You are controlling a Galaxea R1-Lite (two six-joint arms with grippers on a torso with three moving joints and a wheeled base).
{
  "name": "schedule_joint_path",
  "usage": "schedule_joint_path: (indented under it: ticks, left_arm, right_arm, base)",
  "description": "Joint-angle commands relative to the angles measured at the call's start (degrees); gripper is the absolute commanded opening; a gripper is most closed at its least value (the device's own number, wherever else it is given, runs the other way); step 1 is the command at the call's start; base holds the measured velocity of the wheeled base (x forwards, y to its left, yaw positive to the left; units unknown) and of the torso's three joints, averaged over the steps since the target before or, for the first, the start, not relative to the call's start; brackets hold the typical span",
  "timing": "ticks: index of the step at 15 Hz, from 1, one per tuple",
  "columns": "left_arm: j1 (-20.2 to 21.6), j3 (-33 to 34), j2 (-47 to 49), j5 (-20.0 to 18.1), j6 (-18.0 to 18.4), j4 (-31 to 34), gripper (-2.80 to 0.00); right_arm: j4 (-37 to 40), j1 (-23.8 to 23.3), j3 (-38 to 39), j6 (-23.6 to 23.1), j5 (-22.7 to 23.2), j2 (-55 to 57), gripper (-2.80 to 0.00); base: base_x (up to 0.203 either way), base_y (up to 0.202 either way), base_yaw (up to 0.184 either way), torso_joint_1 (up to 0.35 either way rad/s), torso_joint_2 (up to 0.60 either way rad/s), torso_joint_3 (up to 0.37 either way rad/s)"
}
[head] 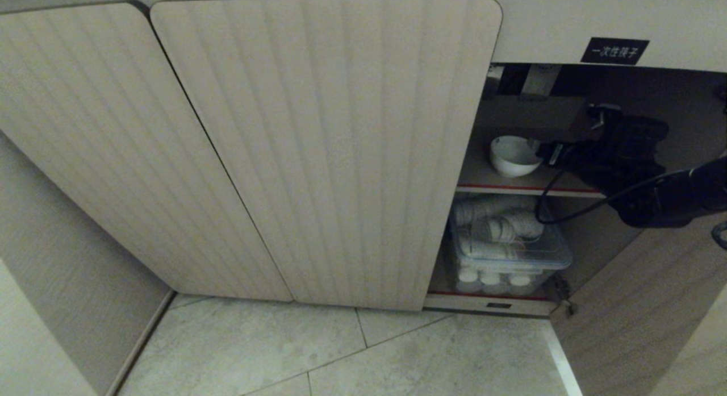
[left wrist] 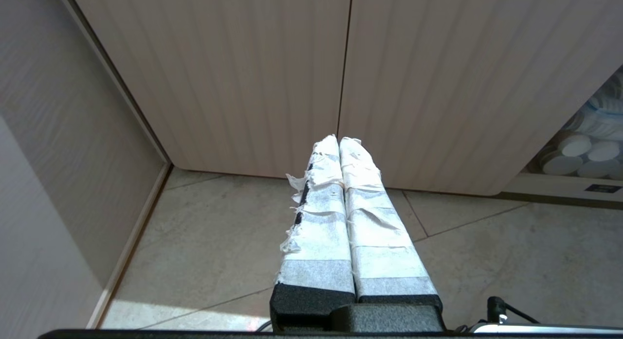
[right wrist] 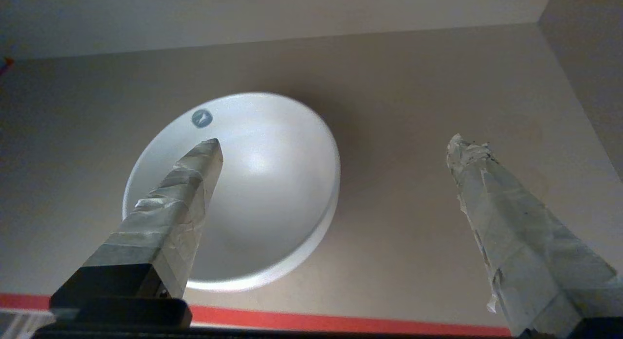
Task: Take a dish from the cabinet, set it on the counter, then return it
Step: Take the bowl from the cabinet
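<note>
My right gripper (right wrist: 336,144) is spread wide, gripping nothing; the dish (head: 514,155) at frame right sits mouth-up, maybe slightly tilted.

Right arm (head: 670,197) is showing matte black housings w/ a thin black cable looping under it. Both grippers are wearing white tape, frayed at tips, over black finger bases: left gripper (left wrist: 339,140), right gripper (right wrist: 336,147).
</note>
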Motion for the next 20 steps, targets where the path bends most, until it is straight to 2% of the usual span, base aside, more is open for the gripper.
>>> schedule_joint_path:
  ticks: [1,13,20]
  left_arm:
    - [0.0,0.0,0.0,0.0,0.0,0.0,-2.80]
    - [0.0,0.0,0.0,0.0,0.0,0.0,-2.80]
    - [0.0,0.1,0.0,0.0,0.0,0.0,-2.80]
  right_arm:
    - [0.8,0.0,-2.8,0.3,0.0,1.6,0.00]
    - [12.3,0.1,-11.7,5.4,0.2,4.0,0.00]
    - [12.6,0.2,-12.3,5.6,0.3,5.0,0.00]
  base:
    - [0.000,0.000,0.000,0.000,0.00,0.000]
    - [0.000,0.000,0.000,0.000,0.00,0.000]
    - [0.000,0.000,0.000,0.000,0.00,0.000]
